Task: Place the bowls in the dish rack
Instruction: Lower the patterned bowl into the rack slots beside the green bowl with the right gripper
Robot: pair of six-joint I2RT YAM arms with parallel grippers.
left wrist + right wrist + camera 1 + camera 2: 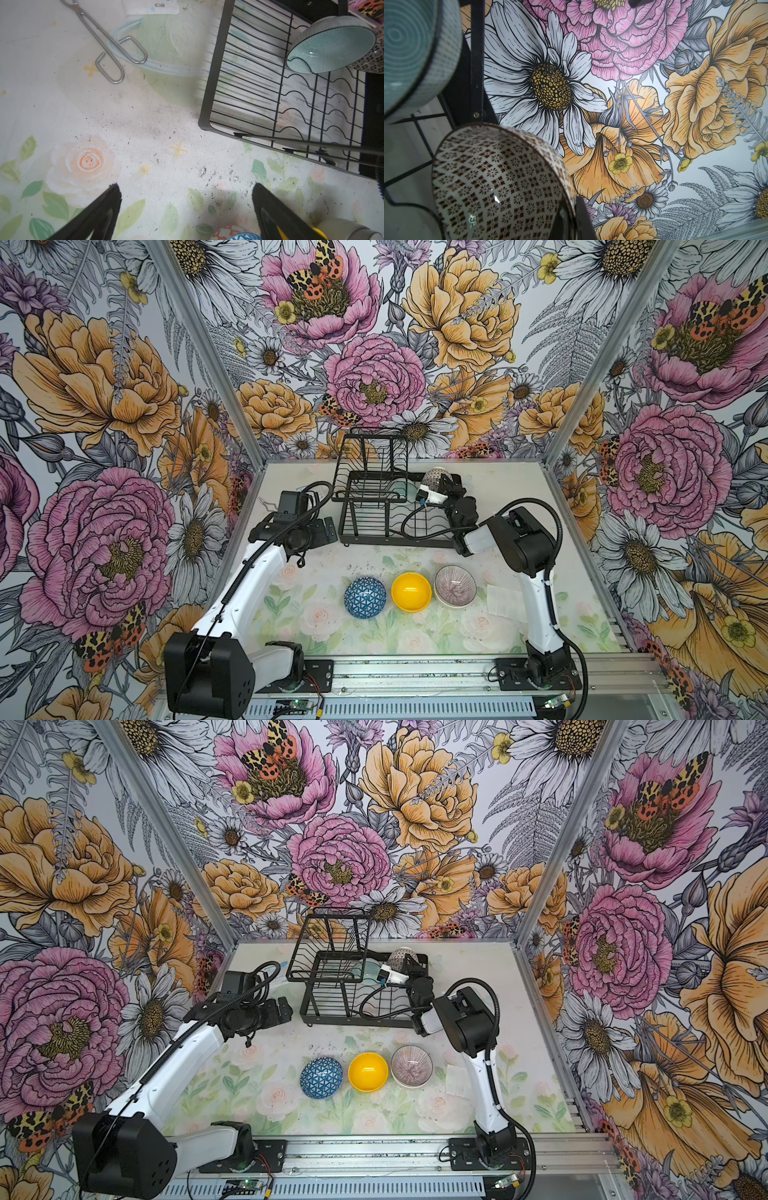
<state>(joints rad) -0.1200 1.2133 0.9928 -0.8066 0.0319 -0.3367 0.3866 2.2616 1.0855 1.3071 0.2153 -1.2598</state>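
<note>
Right gripper [445,487] gripped the black-and-white bowl [500,176] at the dish rack's [395,542] two o'clock; left gripper [185,188] gaped empty at nine.

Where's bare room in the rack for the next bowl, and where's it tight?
Free: in the black wire dish rack, the wavy slots between the pale teal ringed bowl and the near rail, plus the straight-barred section alongside. Crowded: the far end, where the right gripper holds the black-and-white patterned bowl beside the teal one.
</note>
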